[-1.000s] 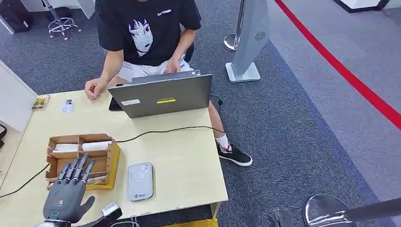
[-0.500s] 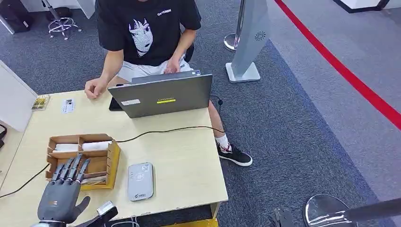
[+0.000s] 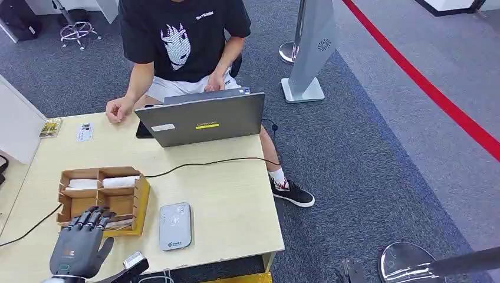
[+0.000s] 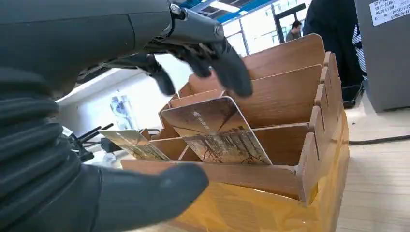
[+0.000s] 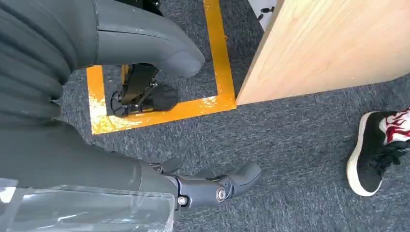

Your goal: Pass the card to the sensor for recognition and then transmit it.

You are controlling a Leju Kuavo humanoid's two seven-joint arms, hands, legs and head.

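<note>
A wooden card box [image 3: 140,200] stands at the table's near left. A brown patterned card [image 4: 217,130] leans upright in its near compartment. My left hand [image 3: 79,247] hovers at that compartment with its fingers [image 4: 212,53] curled down just above the card's top edge. Its thumb [image 4: 145,198] lies outside the box's front wall, and nothing is held. The grey card sensor [image 3: 175,226] lies flat on the table just right of the box. My right hand [image 5: 96,159] hangs beside the table above the carpet, fingers [image 5: 217,186] loosely apart and holding nothing.
A person sits behind a grey laptop [image 3: 200,118] at the table's far side. A black cable [image 3: 206,162] runs across the table between laptop and box. A second card [image 4: 133,145] and white cards [image 3: 121,181] fill other compartments. A shoe [image 5: 377,154] rests beside the table corner.
My left hand has moved only slightly and its fingers have bent down over the box's near compartment. The rest of the scene is unchanged.
</note>
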